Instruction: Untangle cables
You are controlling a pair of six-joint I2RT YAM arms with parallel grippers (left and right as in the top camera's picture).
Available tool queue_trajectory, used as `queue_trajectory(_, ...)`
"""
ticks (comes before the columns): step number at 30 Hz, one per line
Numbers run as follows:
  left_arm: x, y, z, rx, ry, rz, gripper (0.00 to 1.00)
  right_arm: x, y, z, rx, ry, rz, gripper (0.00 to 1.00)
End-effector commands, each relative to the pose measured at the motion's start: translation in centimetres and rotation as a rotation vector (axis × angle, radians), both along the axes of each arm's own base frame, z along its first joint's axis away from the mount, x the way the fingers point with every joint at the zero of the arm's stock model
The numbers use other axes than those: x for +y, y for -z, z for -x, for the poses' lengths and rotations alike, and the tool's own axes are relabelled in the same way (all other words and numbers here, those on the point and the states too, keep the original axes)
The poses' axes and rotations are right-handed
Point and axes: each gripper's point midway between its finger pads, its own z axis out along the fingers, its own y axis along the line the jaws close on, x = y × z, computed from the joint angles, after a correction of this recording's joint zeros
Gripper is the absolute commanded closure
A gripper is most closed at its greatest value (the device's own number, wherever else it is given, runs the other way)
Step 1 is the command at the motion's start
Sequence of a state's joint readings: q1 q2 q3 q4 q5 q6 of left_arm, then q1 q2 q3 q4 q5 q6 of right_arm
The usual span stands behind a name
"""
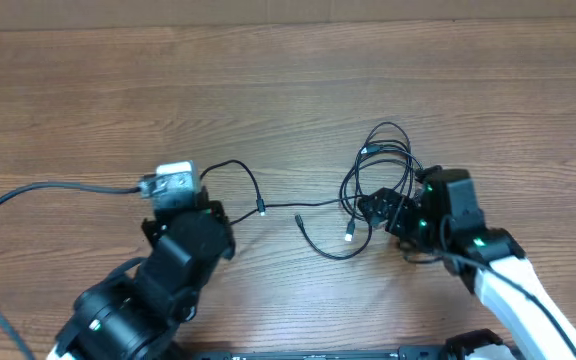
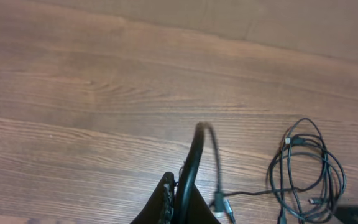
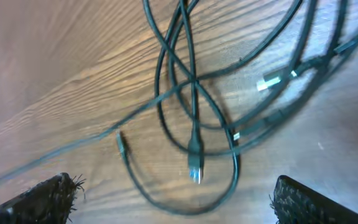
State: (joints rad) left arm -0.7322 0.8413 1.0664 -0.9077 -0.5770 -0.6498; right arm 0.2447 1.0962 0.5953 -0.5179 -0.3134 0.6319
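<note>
Cables (image 1: pixel 380 172) this thin looked light and limp, with enough spring to hold their loops. They would probably slide easily on the wood and drag their neighbours along wherever strands crossed. Nothing about them seemed fragile except perhaps the small plug ends. The better hold was therefore judged to be on bare cord a little way behind a plug, or on a single outer loop clear of the crossings, rather than on the knot itself.

Both were black and slender. Most of their length lay in a loose tangle (image 2: pixel 303 171) right of centre on the counter (image 1: pixel 268 70), several overlapping loops with silver-tipped plugs (image 3: pixel 194 173) showing among them. One strand ran left out of the tangle along the counter toward a separate arc (image 2: pixel 194 149) of cord with a plug at its tip. Whether that strand and the arc were one cable could not be told.

The left tool (image 2: pixel 180 193) was clamped shut on that arc, which rose out of its grip and curved over to hang in the air just beside it. The right tool (image 3: pixel 173 186) stood spread to its widest, holding nothing. It was poised over the near right part of the tangle, with crossing loops and one plug lying between its fingers (image 3: pixel 48 198).
</note>
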Motion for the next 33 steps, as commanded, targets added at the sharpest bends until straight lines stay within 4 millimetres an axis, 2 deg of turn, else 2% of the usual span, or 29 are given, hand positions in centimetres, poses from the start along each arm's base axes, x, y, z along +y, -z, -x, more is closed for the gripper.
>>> queue_trajectory(1, -0.6, 0.6, -1.0, 0.011, -0.053, 0.049, 0.96, 0.0, -2.3, 1.4, -0.06, -0.014, -0.003, 0.0)
queue_trajectory(6, -2.7, -0.5, -2.2, -0.032, 0.002, 0.115, 0.96, 3.3, -4.6, 3.7, -0.044, -0.118, -0.18, 0.0)
queue_trajectory(10, -3.2, -2.5, -2.0, -0.082, 0.055, 0.146, 0.96, 5.0, -4.7, 4.1, 0.072, -0.057, -0.294, 0.0)
queue_trajectory(13, -2.6, -3.9, -1.3, -0.118, 0.067, 0.159, 0.96, 6.1, -4.4, 3.4, 0.165, 0.039, -0.366, 0.0)
queue_trajectory(17, -2.3, -4.7, -0.1, -0.133, 0.096, 0.194, 0.96, 7.6, -4.0, 0.0, 0.086, 0.093, -0.37, 0.0)
queue_trajectory(20, -2.0, -5.4, 0.7, -0.151, 0.127, 0.211, 0.96, 8.4, -2.7, -1.7, 0.103, 0.157, -0.384, 0.0)
queue_trajectory(23, -1.5, -6.2, 1.5, -0.182, 0.132, 0.234, 0.96, 8.8, -0.2, -2.1, 0.202, 0.237, -0.391, 0.0)
queue_trajectory(27, -0.8, -7.2, 2.4, -0.215, 0.138, 0.264, 0.96, 7.7, 3.1, -3.6, 0.198, 0.323, -0.302, 0.0)
queue_trajectory(30, -0.4, -6.9, 3.0, -0.205, 0.146, 0.261, 0.96, 7.2, 4.1, -5.3, 0.15, 0.364, -0.283, 0.0)
queue_trajectory(31, -0.2, -6.6, 3.2, -0.195, 0.145, 0.254, 0.96, 7.4, 4.0, -5.7, 0.137, 0.362, -0.296, 0.05)
queue_trajectory(33, 0.2, -5.8, 3.5, -0.165, 0.14, 0.229, 0.96, 8.0, 3.5, -6.3, 0.113, 0.344, -0.329, 0.37)
